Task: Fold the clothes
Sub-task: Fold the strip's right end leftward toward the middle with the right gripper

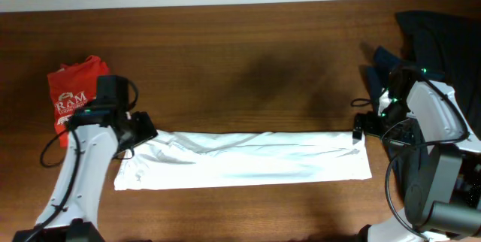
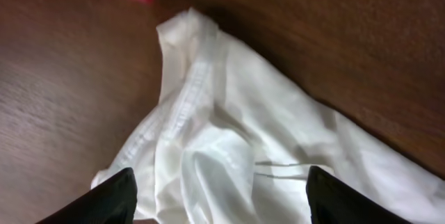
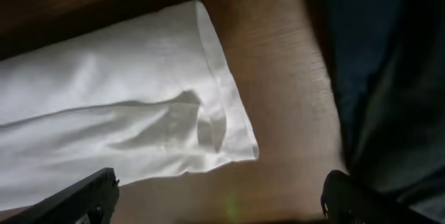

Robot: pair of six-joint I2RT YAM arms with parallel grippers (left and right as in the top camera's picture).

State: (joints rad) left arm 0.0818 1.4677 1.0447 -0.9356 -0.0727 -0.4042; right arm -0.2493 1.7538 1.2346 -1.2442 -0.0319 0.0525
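Closest to me, the white T-shirt (image 1: pixel 248 163) lies as a long flat band across the table (image 1: pixel 248 69), folded lengthwise by the look of it, and running from one arm to the other. That placement suits the rig, since each arm has one end within reach. The left gripper (image 2: pixel 221 189) hangs over the left end, its fingers (image 2: pixel 115 200) spread wide with nothing between them but the cloth below. The fabric here is rumpled, with a stitched hem bunched up into ridges, so I would guess the arm is poised there to smooth or pinch it. The right gripper (image 3: pixel 219 186) hovers at the opposite end, its jaws equally wide apart and holding nothing. Beneath it the shirt's edge lies neat and square against bare wood. I judge the next fold will bring one end toward the other, and the crumpled left side could spoil it. Farther back on the left sits a red T-shirt (image 1: pixel 74 92) with white lettering, folded small and set out of the way. At the far right corner a heap of dark clothes (image 1: pixel 440 35) waits unfolded.
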